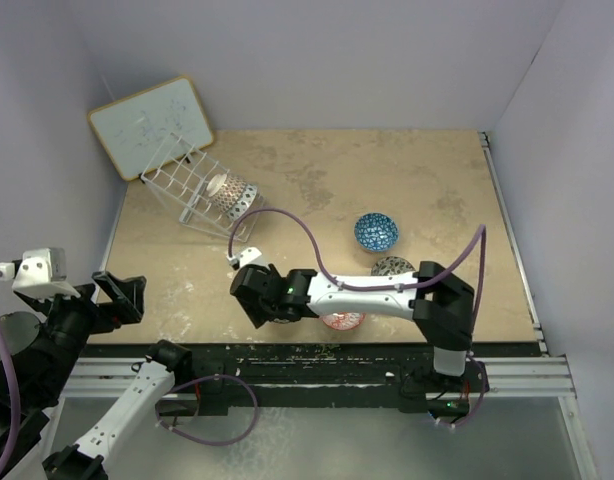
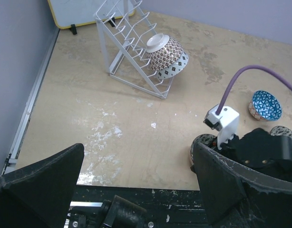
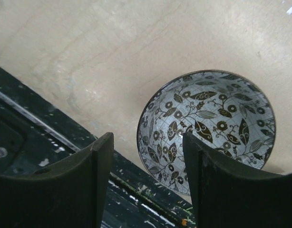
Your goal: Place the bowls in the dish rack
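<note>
The right gripper [image 3: 146,183] stands wide and holds nothing. The black-and-white bowl [image 3: 212,123] sits upright just ahead of it, a little to the right, and its near rim seems to lie between the jaws. The dish rack [image 1: 199,188] stands well apart, far-left.

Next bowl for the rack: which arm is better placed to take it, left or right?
Right. The right pincer is open and straddles the rim of the black-and-white leaf-patterned bowl, ready to close. The left pincer is open too, but only bare table lies between its fingers.
</note>
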Robot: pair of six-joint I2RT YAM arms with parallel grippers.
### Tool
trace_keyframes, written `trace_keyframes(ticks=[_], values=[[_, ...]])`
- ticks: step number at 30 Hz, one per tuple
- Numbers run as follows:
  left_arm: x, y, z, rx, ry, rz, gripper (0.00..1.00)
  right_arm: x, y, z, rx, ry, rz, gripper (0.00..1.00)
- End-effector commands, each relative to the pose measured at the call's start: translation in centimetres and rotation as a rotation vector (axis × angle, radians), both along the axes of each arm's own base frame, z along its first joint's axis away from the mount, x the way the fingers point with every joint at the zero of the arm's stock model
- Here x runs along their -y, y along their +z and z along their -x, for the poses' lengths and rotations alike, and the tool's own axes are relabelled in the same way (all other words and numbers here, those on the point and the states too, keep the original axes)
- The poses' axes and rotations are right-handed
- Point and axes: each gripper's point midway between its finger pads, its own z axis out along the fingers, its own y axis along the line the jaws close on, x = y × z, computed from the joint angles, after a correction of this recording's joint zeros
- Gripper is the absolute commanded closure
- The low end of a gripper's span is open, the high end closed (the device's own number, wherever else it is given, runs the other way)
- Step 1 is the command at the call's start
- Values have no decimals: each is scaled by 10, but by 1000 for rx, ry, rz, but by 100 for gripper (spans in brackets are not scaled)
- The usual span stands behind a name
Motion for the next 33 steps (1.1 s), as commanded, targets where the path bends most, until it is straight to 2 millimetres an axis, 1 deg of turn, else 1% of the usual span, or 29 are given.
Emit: trace_keyframes(ticks=[1, 6, 13, 16, 21, 22, 25, 27, 28, 30, 32, 33], values=[[-3, 2, 1, 14, 28, 20, 1, 1, 2, -3, 43, -1, 56, 38], [-4, 1, 2, 11, 32, 17, 1, 4, -10, -2, 47, -5, 104, 40], [-4, -3, 1, 3, 28, 15, 1, 7, -25, 4, 43, -2, 150, 55], [-4, -4, 2, 5, 31, 17, 1, 9, -26, 3, 63, -11, 180, 61], [-4, -5, 2, 2, 28, 17, 1, 10, -33, 3, 67, -9, 202, 61], [-4, -4, 2, 3, 28, 16, 1, 10, -32, 3, 68, -11, 201, 64], [-5, -3, 3, 7, 30, 16, 1, 11, -28, 2, 77, -27, 195, 76], [-4, -3, 3, 8, 30, 18, 1, 11, -26, 1, 76, -30, 200, 79], [-4, -3, 3, 8, 29, 18, 1, 10, -26, 1, 77, -29, 203, 83], [-5, -2, 4, 9, 29, 18, 1, 7, -24, 1, 76, -26, 194, 90], [-5, -1, 5, 12, 29, 18, 1, 0, -17, 1, 75, -22, 158, 98], [-5, -1, 5, 14, 30, 19, 1, -7, -11, 2, 69, -16, 122, 100]])
